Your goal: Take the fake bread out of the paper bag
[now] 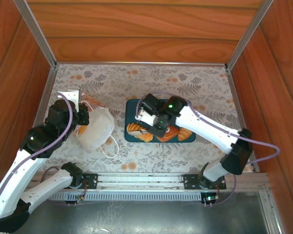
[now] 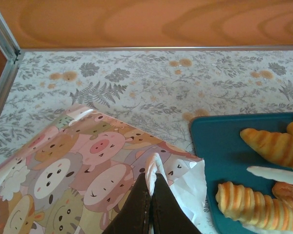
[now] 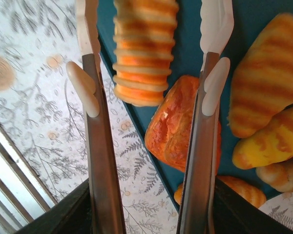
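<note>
left gripper [image 2: 149, 209]: dark fingers pressed together, pinching a raised fold at the edge of the paper bag [image 2: 78, 165]
paper bag: lies on its side on the left part of the floral table [image 2: 136, 87], just beside the teal tray [image 2: 219, 141]; it looks plain white from above, and the left wrist view shows a face printed with pastel cartoon animals
cord handle [image 1: 110, 148]: thin white loop trailing from the bag toward the near edge of the table
inside of the bag: cannot tell, the opening is not visible
right gripper [image 3: 149, 29]: well above the left end of the tray, fingers spread apart, with nothing in its hold
ridged roll [image 3: 144, 53]: lies below the right gripper's two fingers, touching neither, close to the tray's left edge
fake bread [image 1: 167, 134]: several pieces on the tray, outside the bag
reddish flat pastry [image 3: 178, 122]: at the tray's edge, just beside the end of the ridged roll
croissant [image 3: 266, 73]: on the tray beyond the right-hand finger, with a yellower piece [image 3: 273, 141] touching its lower end
further pieces: two more golden ones sit at the bottom of the right wrist view, partly cut off
</note>
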### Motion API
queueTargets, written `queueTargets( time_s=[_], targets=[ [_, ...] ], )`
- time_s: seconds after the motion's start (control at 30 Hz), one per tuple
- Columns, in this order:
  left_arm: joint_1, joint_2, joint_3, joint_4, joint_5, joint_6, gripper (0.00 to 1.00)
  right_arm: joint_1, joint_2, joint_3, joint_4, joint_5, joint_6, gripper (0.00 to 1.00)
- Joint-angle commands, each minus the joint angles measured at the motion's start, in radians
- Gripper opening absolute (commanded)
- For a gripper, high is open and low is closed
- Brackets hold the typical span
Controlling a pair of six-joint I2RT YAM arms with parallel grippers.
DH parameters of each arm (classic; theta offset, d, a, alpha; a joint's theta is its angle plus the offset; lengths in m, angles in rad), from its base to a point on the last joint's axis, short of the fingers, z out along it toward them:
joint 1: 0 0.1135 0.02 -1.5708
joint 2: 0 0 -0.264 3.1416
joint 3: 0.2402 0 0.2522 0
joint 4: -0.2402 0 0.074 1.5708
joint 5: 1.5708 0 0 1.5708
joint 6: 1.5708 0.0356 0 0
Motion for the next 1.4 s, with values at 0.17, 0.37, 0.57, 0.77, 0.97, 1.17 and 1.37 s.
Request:
queueTargets(
  time_s=[0.17, 0.37, 0.57, 0.77, 0.97, 1.17, 1.37],
  targets=[
    [0.004, -0.059, -0.019, -0.010, -0.037, 0.118, 0.00, 0.056, -0.222, -0.187, 0.319, -0.379, 0.134, 0.48],
    [0.004, -0.096, -0.045, -0.008, -0.021, 0.093, 0.00, 0.173, -0.222, -0.233, 0.542, -0.325, 0.165, 0.48],
    [0.003, -0.073, -0.030, -0.005, 0.002, 0.036, 0.00, 0.267, -0.009, -0.105, 0.525, -0.096, 0.029, 0.47],
    [0.003, -0.039, 0.004, -0.002, 0.020, 0.023, 0.00, 0.337, 0.174, -0.008, 0.578, 0.140, -0.038, 0.45],
    [0.004, -0.032, 0.017, 0.002, 0.037, 0.025, 0.00, 0.358, 0.257, 0.037, 0.639, 0.210, -0.047, 0.48],
    [0.003, -0.014, 0.035, 0.003, 0.067, 0.033, 0.00, 0.406, 0.350, 0.101, 0.651, 0.308, -0.049, 0.48],
    [0.003, 0.014, 0.048, 0.007, 0.097, 0.027, 0.00, 0.410, 0.395, 0.132, 0.716, 0.313, -0.040, 0.49]
  ],
)
